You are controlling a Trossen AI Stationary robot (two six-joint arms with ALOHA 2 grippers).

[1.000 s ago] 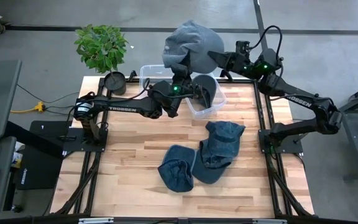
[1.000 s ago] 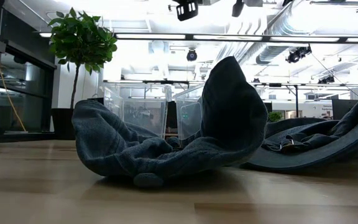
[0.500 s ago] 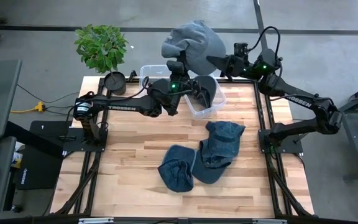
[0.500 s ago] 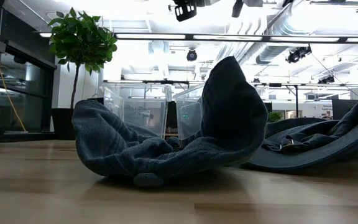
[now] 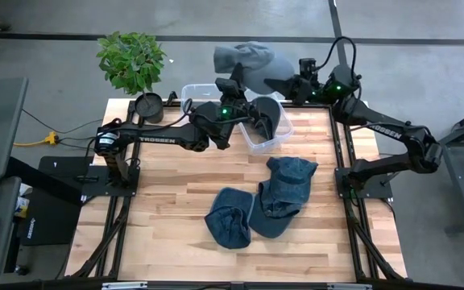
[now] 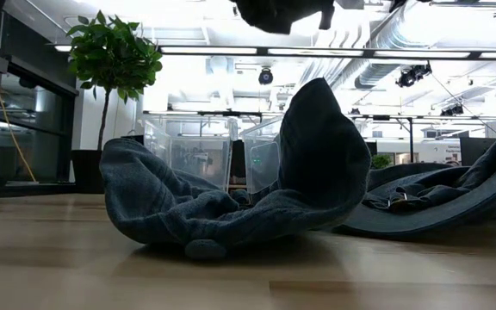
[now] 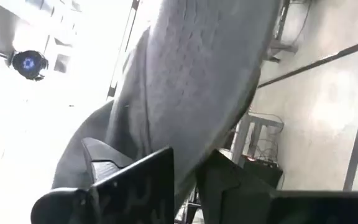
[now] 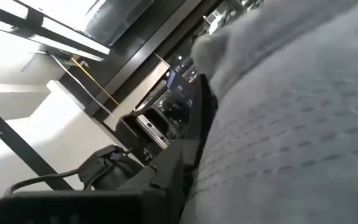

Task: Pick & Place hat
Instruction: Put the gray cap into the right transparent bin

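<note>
A grey cloth hat [image 5: 252,63] hangs in the air over the table's far edge, behind a clear plastic bin [image 5: 196,93]. My left gripper [image 5: 232,83] is shut on its left lower side and my right gripper [image 5: 283,80] is opening at its right side. The hat's underside shows at the top of the low view [image 6: 282,13]. A dark hat [image 5: 266,118] lies in the bin. Two blue denim hats [image 5: 287,189] [image 5: 229,216] rest on the table's near half. My left gripper pinches the grey hat's lower edge [image 7: 182,158] between its two fingers [image 7: 138,183], coming up from below and from the left. The hat is lifted clear and stands above the fingers. My right gripper is at the hat's right side [image 8: 241,155], level from the table's right. One finger [image 8: 194,134] lies along the cloth; the other is hidden by it.
A potted plant [image 5: 131,60] stands at the far left corner, in a dark round pot [image 5: 148,106]. Bare wood lies on the table's left half and along the near edge. In the low view the denim hats [image 6: 257,198] fill the foreground.
Both grippers have stayed nearly in place with the grey hat between them. The hat looks smaller and more gathered from above, and its underside has come into the top of the low view.
</note>
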